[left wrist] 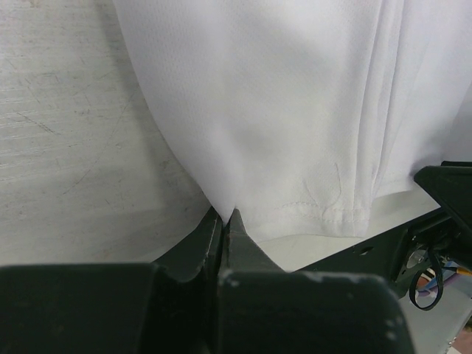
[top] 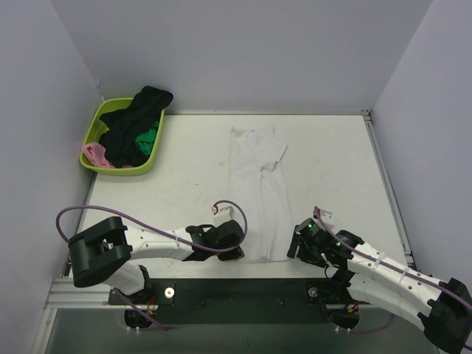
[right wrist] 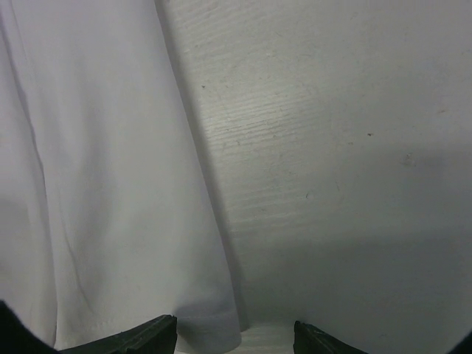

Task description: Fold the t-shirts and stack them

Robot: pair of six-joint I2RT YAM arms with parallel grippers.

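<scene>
Left wrist: L gripper pinched shut on white tee hem corner so I can lift for fold; R gripper part-open, empty (corner between fingers). Tee flat, right of basket.

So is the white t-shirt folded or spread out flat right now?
Partly folded: the white t-shirt lies as a narrow lengthwise strip, stacked layers showing at its hem; no crosswise fold yet.
</scene>
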